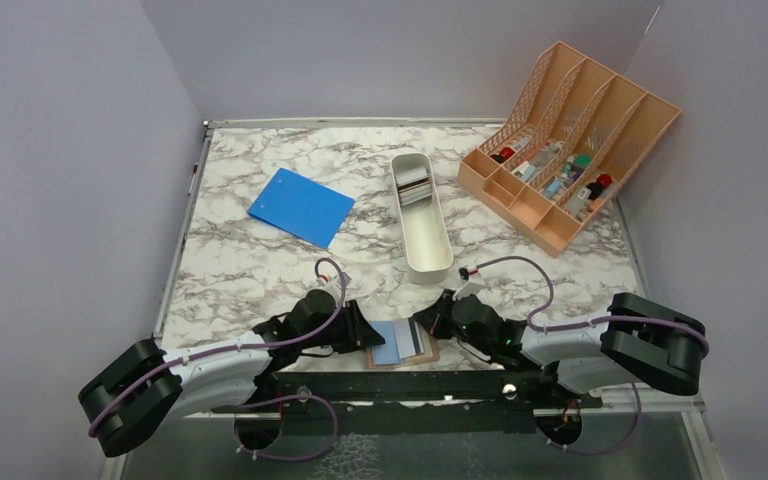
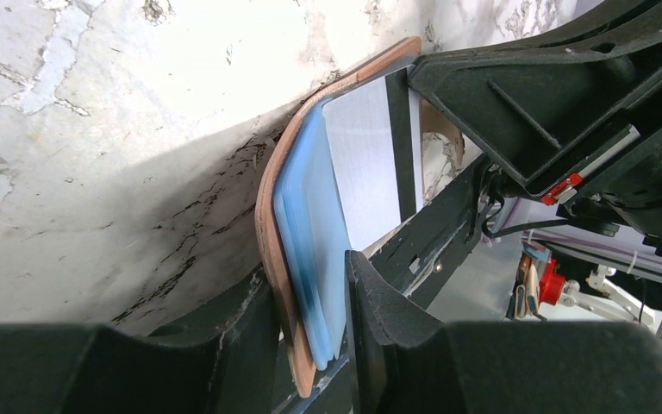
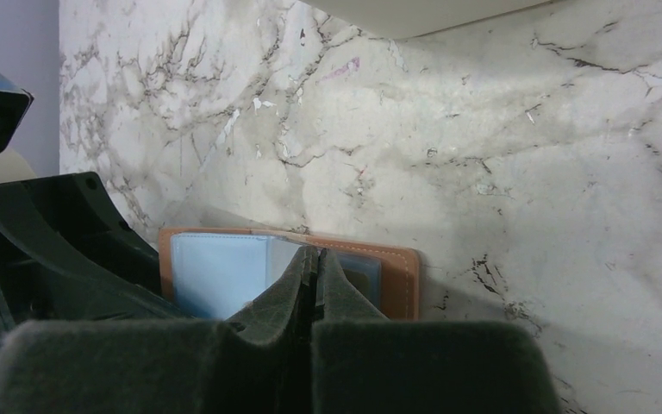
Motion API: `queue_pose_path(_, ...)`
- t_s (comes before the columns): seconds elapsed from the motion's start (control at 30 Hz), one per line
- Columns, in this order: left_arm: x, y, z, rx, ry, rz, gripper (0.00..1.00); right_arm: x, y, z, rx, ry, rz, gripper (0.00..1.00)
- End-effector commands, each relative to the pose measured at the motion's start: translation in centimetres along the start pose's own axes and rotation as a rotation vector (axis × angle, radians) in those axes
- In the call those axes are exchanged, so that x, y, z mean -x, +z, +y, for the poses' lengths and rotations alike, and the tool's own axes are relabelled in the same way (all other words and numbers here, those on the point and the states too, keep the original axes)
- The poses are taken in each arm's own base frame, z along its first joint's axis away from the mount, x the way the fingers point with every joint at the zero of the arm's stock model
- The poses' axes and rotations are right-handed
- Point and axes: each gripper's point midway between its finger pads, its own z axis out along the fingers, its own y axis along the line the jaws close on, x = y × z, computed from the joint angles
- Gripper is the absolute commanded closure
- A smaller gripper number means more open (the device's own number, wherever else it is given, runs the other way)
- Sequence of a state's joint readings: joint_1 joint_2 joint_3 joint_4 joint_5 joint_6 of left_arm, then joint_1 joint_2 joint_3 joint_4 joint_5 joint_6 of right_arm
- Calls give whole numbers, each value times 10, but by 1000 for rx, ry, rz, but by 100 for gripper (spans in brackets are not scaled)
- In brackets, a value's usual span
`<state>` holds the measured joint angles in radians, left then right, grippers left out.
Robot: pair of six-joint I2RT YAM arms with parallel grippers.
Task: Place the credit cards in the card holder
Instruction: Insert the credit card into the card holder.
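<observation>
The card holder (image 1: 385, 352) lies open at the table's near edge, brown outside and pale blue inside (image 3: 215, 267). My left gripper (image 1: 365, 340) has its fingers on either side of the holder's left half (image 2: 267, 216), part open around the cover and the blue sleeves (image 2: 310, 272). A silver-grey credit card with a black stripe (image 1: 416, 338) (image 2: 366, 155) rests on the holder's right half. My right gripper (image 1: 430, 328) is shut, its tips (image 3: 315, 252) at the striped card's end, by the stripe. More credit cards (image 1: 415, 185) stand in the white tray.
The long white tray (image 1: 428, 250) lies at mid-table, just beyond the holder. A blue notebook (image 1: 300, 206) lies at the left. The peach lattice organiser (image 1: 570, 140) stands at the back right. A black rail (image 1: 440, 380) runs along the near edge.
</observation>
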<state>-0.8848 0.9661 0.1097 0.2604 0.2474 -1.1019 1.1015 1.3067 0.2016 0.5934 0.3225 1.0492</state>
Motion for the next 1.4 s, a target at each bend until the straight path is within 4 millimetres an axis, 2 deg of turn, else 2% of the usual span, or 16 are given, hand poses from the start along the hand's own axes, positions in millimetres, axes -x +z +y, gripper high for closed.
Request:
queue_pose_path(0.0,1,0,-2,-15,17,-4,66,-5,2,5,5,33,9,99)
queue_pose_path(0.3,0,1,0,-12,17,0,75,-9,2,8,5,56,10,99)
queue_pose_path(0.43,0,1,-1,-15,19,-1,88,-9,1,13,18,39,9,99)
queue_pose_path(0.6,1,3,-2,-17,22,-3,89,-11,-1,12,14,28,19,99)
queue_pose_path(0.77,2,7,-5,-22,31,9,89,-15,-9,-5,-16,41,21,99)
queue_pose_path(1.0,1,12,-12,-44,33,21,88,-8,-14,-6,-16,57,-9,99)
queue_pose_path(1.17,1,13,-14,-47,29,18,87,-4,-14,-14,-57,76,-37,99)
queue_pose_path(1.23,1,12,-12,-44,27,18,82,-5,-13,-16,-61,73,-37,99)
queue_pose_path(1.37,1,12,-13,-48,32,19,63,-7,-12,-16,-61,62,-25,99)
